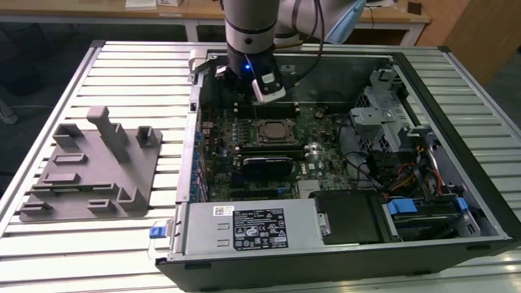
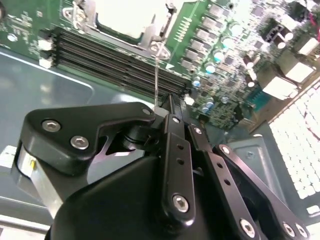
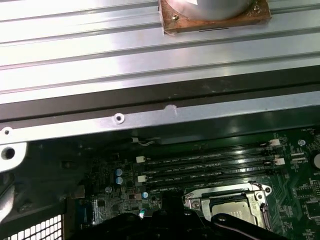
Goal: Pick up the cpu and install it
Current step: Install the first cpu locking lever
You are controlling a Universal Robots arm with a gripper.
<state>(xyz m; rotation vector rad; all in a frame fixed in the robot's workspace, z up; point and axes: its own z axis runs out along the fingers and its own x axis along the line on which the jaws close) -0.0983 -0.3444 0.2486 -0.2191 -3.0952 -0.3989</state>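
The black-linked gripper (image 1: 262, 97) hangs just behind the silver-grey square cpu (image 1: 271, 129) seated in its socket; its jaws are shut.

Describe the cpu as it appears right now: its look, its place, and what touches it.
The cpu is a small flat square chip with a shiny silver-grey metal top. It lies flat in the socket on the green motherboard, framed by the metal socket bracket, beside the row of dark memory slots. In both wrist views its pale top shows inside that frame. The gripper hangs above the slots near it, not touching it.
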